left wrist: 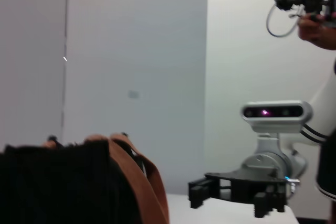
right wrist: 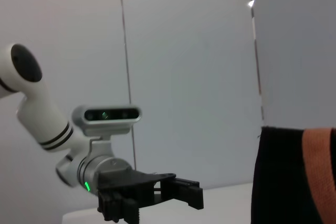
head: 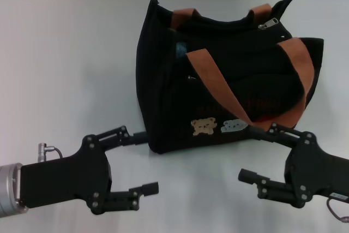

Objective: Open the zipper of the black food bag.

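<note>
1. One black bag [head: 218, 75] stands in the middle of the head view, on a white table [head: 65, 69]. Its top reaches the upper centre of the frame.
2. Two small patches sit low on the bag's front panel: a tan bear [head: 204, 126] and, just to its right in the frame, a pale blue-white patch [head: 234, 126]. Faint red marks show on the fabric above them; no writing can be read anywhere.
3. Two orange-brown straps show. One [head: 218, 85] runs diagonally across the front of the bag, and the other [head: 262, 12] arches over the far top edge.
4. One silver zipper pull [head: 268, 24] lies at the upper right of the bag's top, beside the far strap. The zipper [head: 240, 24] runs along that top edge as a dark line.
5. Two grippers show, one at each lower corner of the head view.
6. The left gripper [head: 143, 162] sits at lower left with its two fingers spread apart. The upper finger reaches to the bag's lower left corner, and nothing lies between the fingers.
7. The right gripper [head: 256, 153] sits at lower right, also spread and holding nothing. Its upper finger lies close to the bag's lower right corner.
8. In the left wrist view, the bag [left wrist: 58, 182] fills the lower left and the right gripper [left wrist: 198, 193] shows at lower right.
</note>
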Action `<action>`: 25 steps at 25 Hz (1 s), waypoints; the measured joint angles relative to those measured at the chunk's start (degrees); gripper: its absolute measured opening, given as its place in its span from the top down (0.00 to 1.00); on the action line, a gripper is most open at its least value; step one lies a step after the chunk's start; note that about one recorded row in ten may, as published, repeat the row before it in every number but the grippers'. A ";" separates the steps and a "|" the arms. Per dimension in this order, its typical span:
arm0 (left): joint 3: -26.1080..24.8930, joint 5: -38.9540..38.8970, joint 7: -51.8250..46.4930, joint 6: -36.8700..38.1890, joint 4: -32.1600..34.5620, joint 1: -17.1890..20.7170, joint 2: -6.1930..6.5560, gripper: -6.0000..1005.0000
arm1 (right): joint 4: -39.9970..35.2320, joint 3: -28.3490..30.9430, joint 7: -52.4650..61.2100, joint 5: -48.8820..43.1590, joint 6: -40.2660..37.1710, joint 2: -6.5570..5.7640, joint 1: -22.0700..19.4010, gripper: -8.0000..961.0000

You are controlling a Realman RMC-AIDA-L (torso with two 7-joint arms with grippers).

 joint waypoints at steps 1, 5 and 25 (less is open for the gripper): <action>0.75 -0.07 -0.96 0.08 0.55 -0.19 -0.04 0.17 | -0.15 -0.48 0.26 0.00 0.32 0.00 0.19 0.22; 1.16 -0.18 -1.58 0.06 0.99 -0.78 -0.21 0.18 | -0.32 -1.22 0.51 0.00 0.60 0.00 0.64 0.22; 0.92 -0.21 -1.03 -0.25 0.87 -1.19 -0.39 0.18 | -0.40 -0.96 0.37 0.36 1.93 0.09 0.61 0.22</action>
